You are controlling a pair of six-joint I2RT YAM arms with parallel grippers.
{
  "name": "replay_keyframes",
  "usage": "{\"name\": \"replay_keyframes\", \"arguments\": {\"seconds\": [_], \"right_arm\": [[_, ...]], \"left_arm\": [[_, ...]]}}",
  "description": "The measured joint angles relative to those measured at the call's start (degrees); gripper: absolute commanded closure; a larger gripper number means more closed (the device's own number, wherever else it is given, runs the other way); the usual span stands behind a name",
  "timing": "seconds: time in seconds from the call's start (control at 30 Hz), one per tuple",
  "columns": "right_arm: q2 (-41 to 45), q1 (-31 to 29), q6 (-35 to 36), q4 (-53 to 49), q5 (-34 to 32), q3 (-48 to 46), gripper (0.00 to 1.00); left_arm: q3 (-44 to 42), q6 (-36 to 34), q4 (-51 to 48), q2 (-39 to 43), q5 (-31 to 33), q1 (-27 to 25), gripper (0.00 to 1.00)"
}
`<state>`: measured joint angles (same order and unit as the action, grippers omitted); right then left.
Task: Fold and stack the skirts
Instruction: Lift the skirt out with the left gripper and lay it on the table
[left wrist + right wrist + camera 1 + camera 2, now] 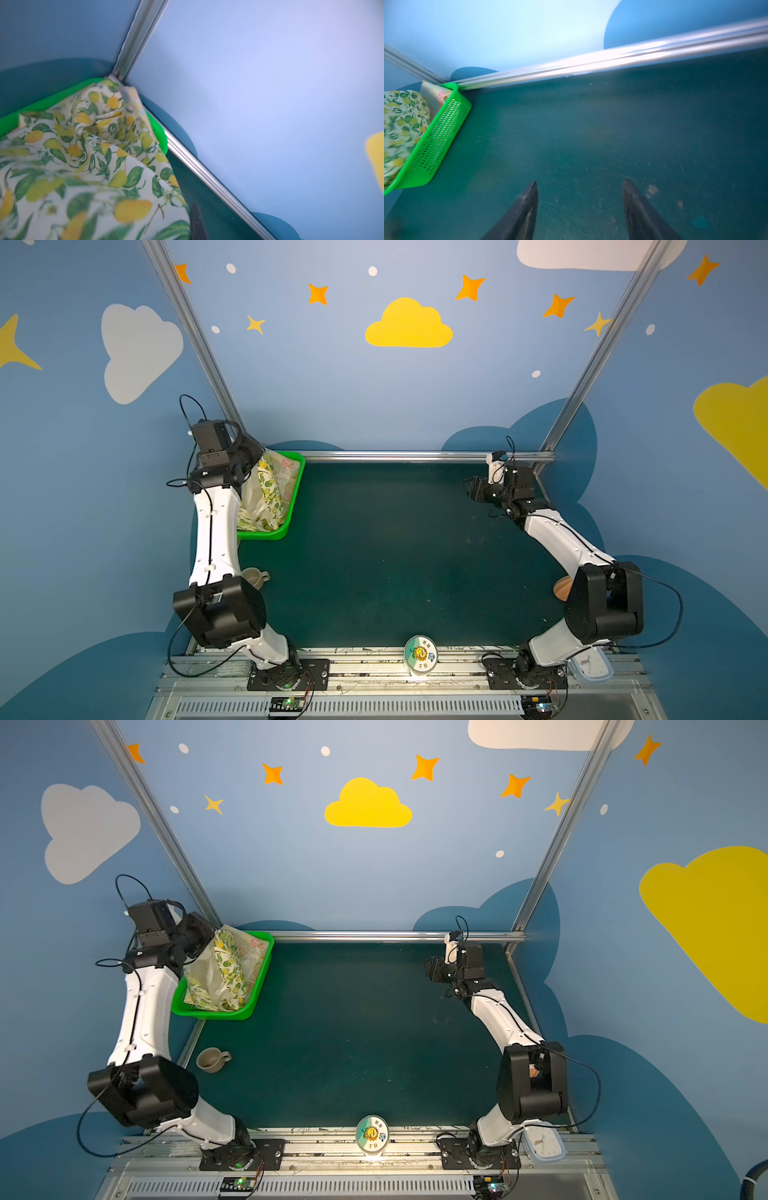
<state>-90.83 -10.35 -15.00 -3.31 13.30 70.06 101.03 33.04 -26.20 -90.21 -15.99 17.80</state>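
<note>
Left tool point(212, 936) is pressed together on a bunched edge of the lemon skirt point(226, 969), which is held raised from the green basket point(259, 984). Flowered skirt point(253, 950) is seen lying in the basket, at the desk's point(353, 1031) far left corner. Right tool point(580, 182) is held spread above the desk, well apart.

Even, bright light; top views bend at edges, wrist views smeared, perhaps by motion.

round sunflower badge point(420, 657), lettering not legible
</note>
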Motion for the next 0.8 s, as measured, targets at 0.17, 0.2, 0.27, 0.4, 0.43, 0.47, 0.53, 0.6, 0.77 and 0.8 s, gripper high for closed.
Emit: {"name": "replay_keyframes", "arguments": {"seconds": [0.17, 0.2, 0.27, 0.4, 0.43, 0.47, 0.53, 0.6, 0.77, 0.8], "right_arm": [[1.16, 0.00, -0.44, 0.98, 1.20, -0.37, 0.37], [1.77, -0.02, -0.68, 1.11, 1.38, -0.92, 0.37], [3.52, -0.15, -0.98, 1.25, 1.79, -2.29, 0.37], [7.91, -0.59, -1.27, 1.16, 2.01, -4.81, 0.37], [9.18, -0.72, -1.29, 1.25, 1.97, -5.46, 0.37], [10.58, -0.81, -1.27, 1.33, 1.88, -6.32, 0.37], [13.53, -0.92, -1.29, 1.36, 1.73, -8.09, 0.36], [15.72, -1.05, -1.29, 1.36, 1.40, -9.35, 0.36], [19.26, -1.11, -1.27, 0.98, 0.94, -11.43, 0.36], [19.85, -1.11, -1.27, 0.83, 0.76, -11.76, 0.36]], "left_arm": [[7.50, -0.42, -1.88, 1.79, -1.84, -2.01, 0.96], [9.16, -0.79, -2.23, 1.84, -2.40, -3.06, 0.96], [12.48, -1.53, -3.23, 1.64, -3.67, -6.12, 0.96], [21.94, -2.67, -4.48, -1.05, -8.00, -13.40, 0.96], [24.90, -2.71, -4.76, -2.32, -9.42, -14.88, 0.96], [27.36, -2.80, -4.94, -3.52, -10.34, -16.22, 0.96], [34.07, -2.75, -5.88, -7.06, -12.39, -18.75, 0.96], [41.29, -2.78, -7.34, -11.21, -13.97, -20.92, 0.96], [55.91, -0.92, -9.35, -21.03, -18.82, -25.79, 0.96], [56.68, -0.04, -9.31, -22.21, -20.00, -26.86, 0.96]]}}
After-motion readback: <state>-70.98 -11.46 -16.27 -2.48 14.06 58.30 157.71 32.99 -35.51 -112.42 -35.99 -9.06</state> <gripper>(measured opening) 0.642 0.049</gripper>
